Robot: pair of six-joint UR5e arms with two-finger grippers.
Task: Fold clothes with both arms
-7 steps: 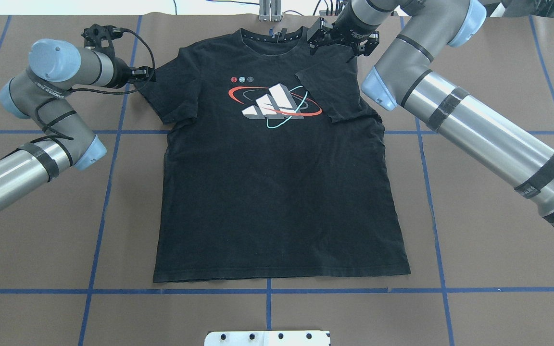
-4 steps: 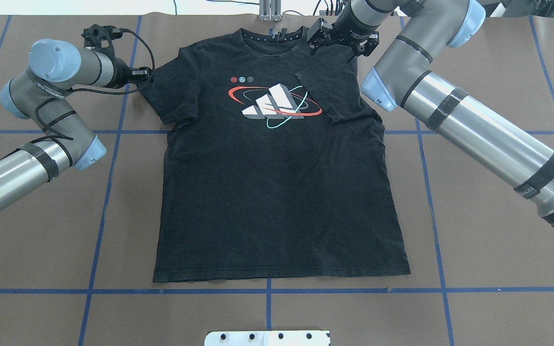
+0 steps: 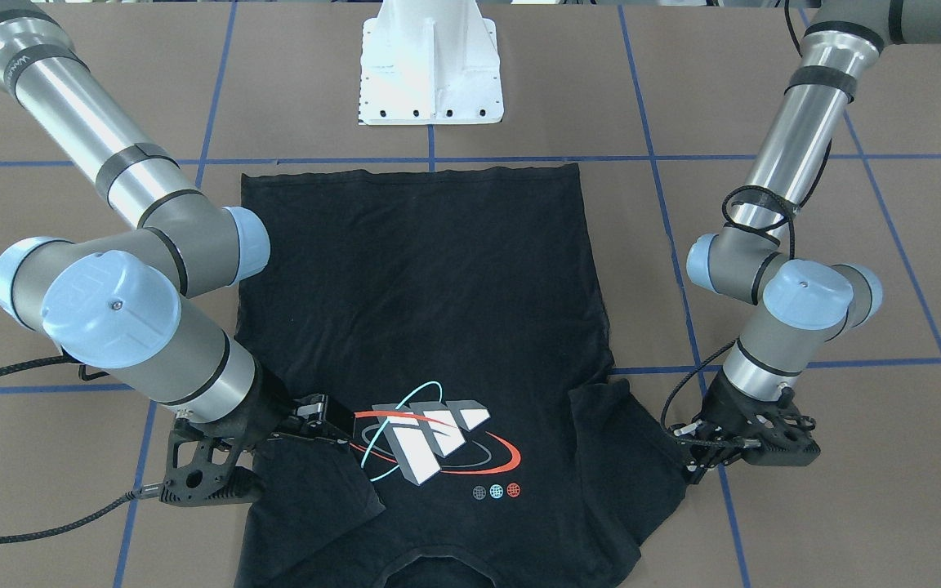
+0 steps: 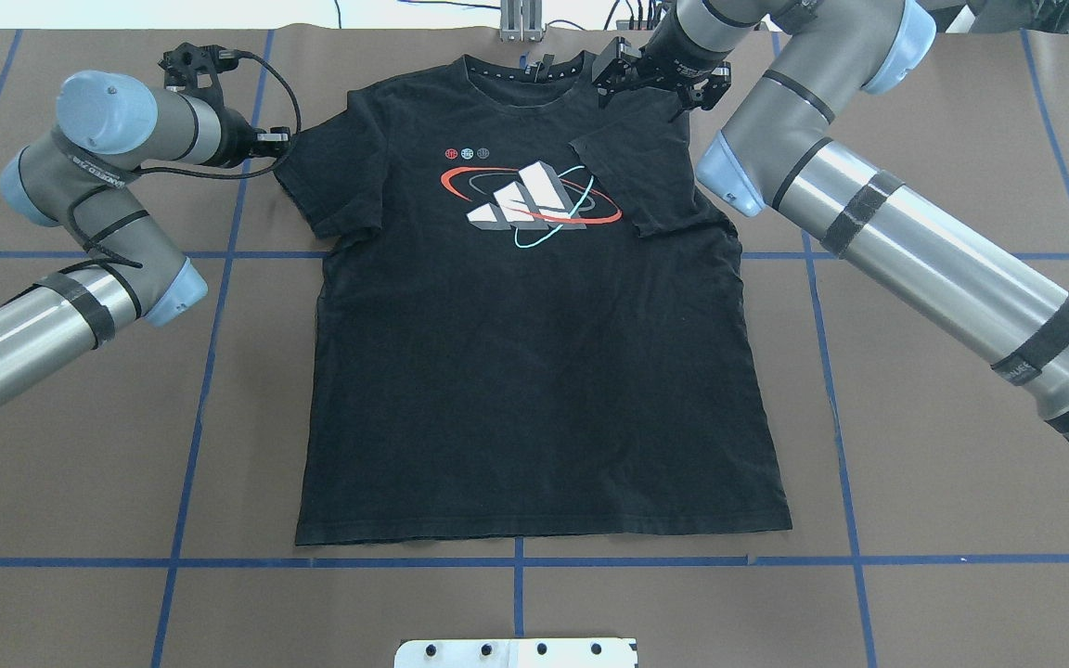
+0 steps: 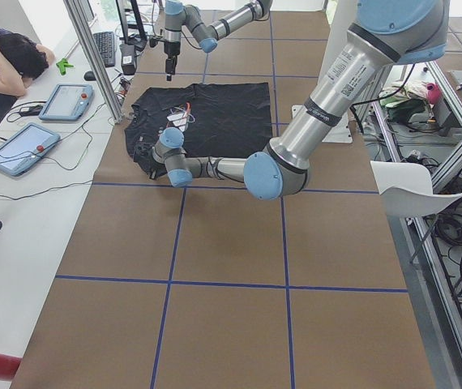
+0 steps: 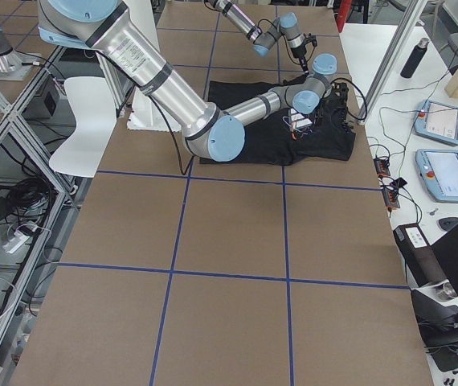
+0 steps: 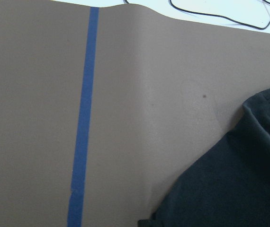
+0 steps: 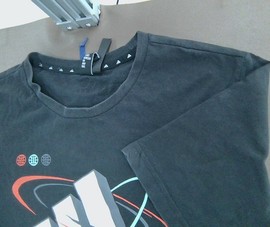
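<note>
The black T-shirt (image 4: 534, 371) lies flat and face up on the brown table, its grey-white logo (image 4: 530, 199) showing; it also shows in the front view (image 3: 438, 286). Its sleeve (image 4: 646, 176) on my right side is folded in over the chest, also in the right wrist view (image 8: 206, 179). My right gripper (image 4: 611, 74) hovers over that shoulder beside the collar, open and empty (image 3: 336, 418). My left gripper (image 4: 282, 141) lies low at the hem of the other sleeve (image 4: 321, 176), its fingertips closed on the sleeve edge (image 3: 689, 472). The left wrist view shows only that sleeve (image 7: 239, 189) and the table.
The white pedestal base (image 3: 430, 73) stands at the near edge behind the shirt's bottom hem. An aluminium bracket (image 4: 521, 23) sits at the far edge by the collar. Blue tape lines (image 4: 210, 371) grid the table. An operator (image 5: 4, 57) and tablets (image 6: 446, 121) are beyond the far edge.
My left arm's wrist and elbow have barely moved, its gripper still at the sleeve hem. My right gripper has not moved. The shirt lies as before.
</note>
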